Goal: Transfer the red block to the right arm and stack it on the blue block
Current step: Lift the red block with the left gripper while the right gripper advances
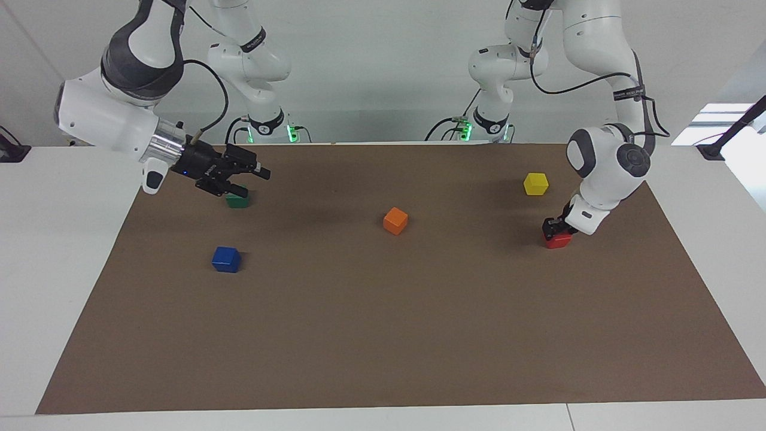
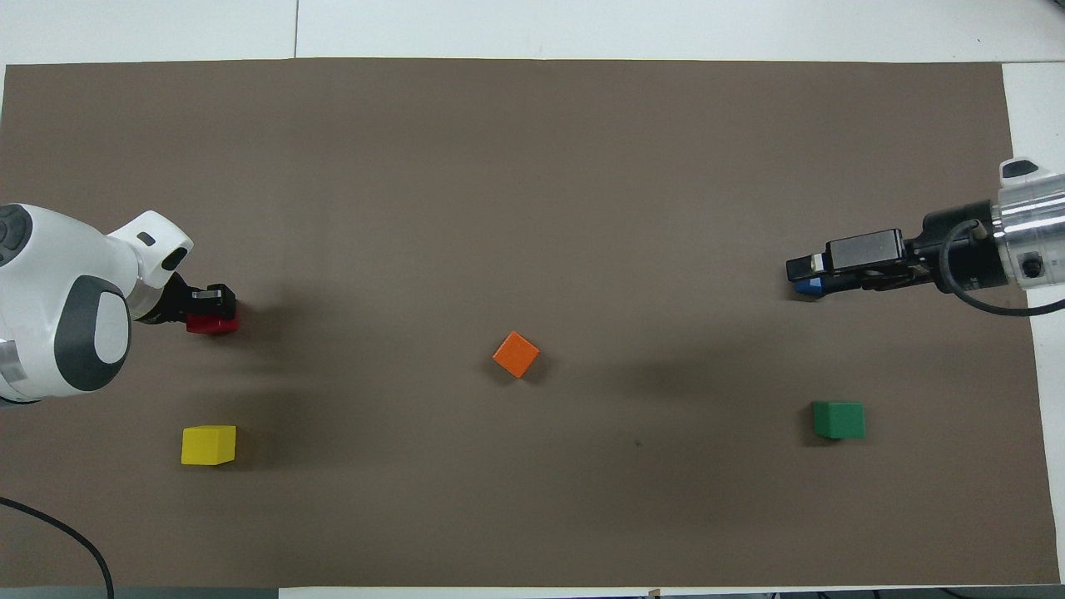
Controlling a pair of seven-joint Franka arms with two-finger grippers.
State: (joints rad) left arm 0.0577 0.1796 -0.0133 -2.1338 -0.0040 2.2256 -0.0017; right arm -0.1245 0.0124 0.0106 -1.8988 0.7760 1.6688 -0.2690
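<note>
You are at the very start: the red block (image 1: 559, 240) sits on the brown mat (image 1: 383, 335) at the right of the facing view, and the left gripper (image 1: 555, 228) is down on it, fingers either side; whether they have closed on it you cannot tell. Nothing is lifted, so the grasp, the handover and the stacking all remain, by my judgement. The blue block (image 1: 226, 259) lies in the lower left of that view, bare on top. The right gripper (image 1: 250, 181) waits raised at the upper left with fingers spread, holding nothing. The facing view shows it hanging over the green block (image 1: 237, 201); the overhead view instead sets it across the blue block, hiding most of it.
</note>
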